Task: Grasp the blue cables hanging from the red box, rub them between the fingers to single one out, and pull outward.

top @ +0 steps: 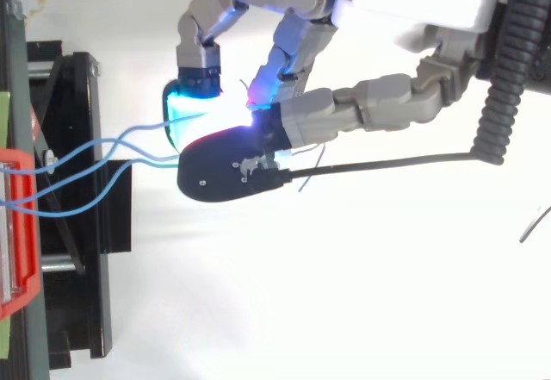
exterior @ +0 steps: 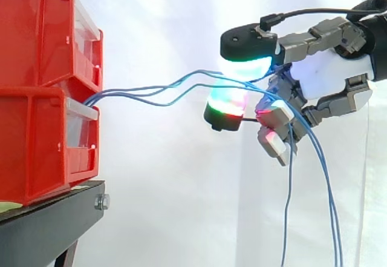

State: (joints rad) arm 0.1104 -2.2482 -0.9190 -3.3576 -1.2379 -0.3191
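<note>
Mid-right, the hand's (exterior: 329, 76) fingers (exterior: 245, 43) pinch the blue cables (exterior: 130, 89) from the red box (exterior: 36, 91); glowing pads hide how many.

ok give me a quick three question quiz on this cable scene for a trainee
1. True or false: the hand pinches the cables between its pads.
2. Where do the cables leave the bins? A: at the front, where the two bins meet. B: from the top bin's roof. C: at the back.
3. Fill in: past the hand, the cables' loose ends hang ____.
Key: 1 true; 2 A; 3 down.
</note>
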